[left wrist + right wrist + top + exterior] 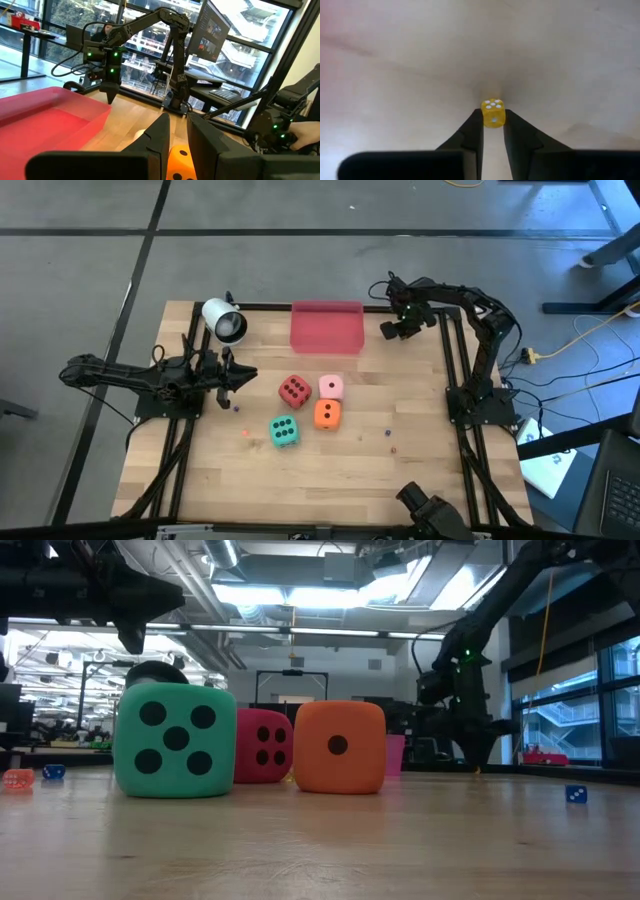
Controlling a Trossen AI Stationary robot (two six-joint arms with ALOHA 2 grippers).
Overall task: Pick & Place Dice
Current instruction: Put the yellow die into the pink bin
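Right hand (493,131) is lifting off the desk just beside the pink rectangular tray (326,327), at its right end, fingers closed on a tiny translucent yellow die with white pips (493,113), pinched only at the tips. Risk: the grip is so shallow that the die could squirt out or twist on lifting, then roll off across the desk. Left hand (175,145) hovers on the tray's near-left side, fingers nearly shut and empty. Four big soft dice sit in a cluster in front of the tray: red (293,389), light pink (331,387), orange (326,414), green (284,430). Light wooden plank desk (350,480) with a dark frame, more tiny dice scattered on it; grey floor, large windows, monitors and ceiling lights beyond.
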